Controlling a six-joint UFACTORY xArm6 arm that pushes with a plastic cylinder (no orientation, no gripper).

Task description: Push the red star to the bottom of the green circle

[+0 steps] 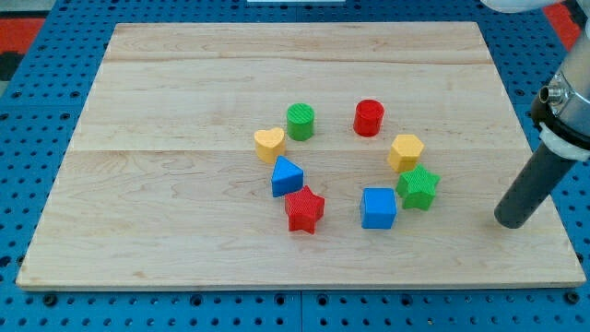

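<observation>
No hand or jaws are fitted, so nothing is held: my tip (510,221) is set on the wooden board (184,83) near the view's right edge, touching no block and well apart from all of them, the green star (418,187) being nearest. The red star (304,210) is seen toward the view's bottom of the ring of blocks, just below the blue triangle (286,176), which lies between it and the green circle (300,121). A yellow heart (268,142), red circle (369,117), yellow hexagon (406,151) and blue cube (378,207) are also placed there. The rod's upper part is cut off at the view's right edge.
</observation>
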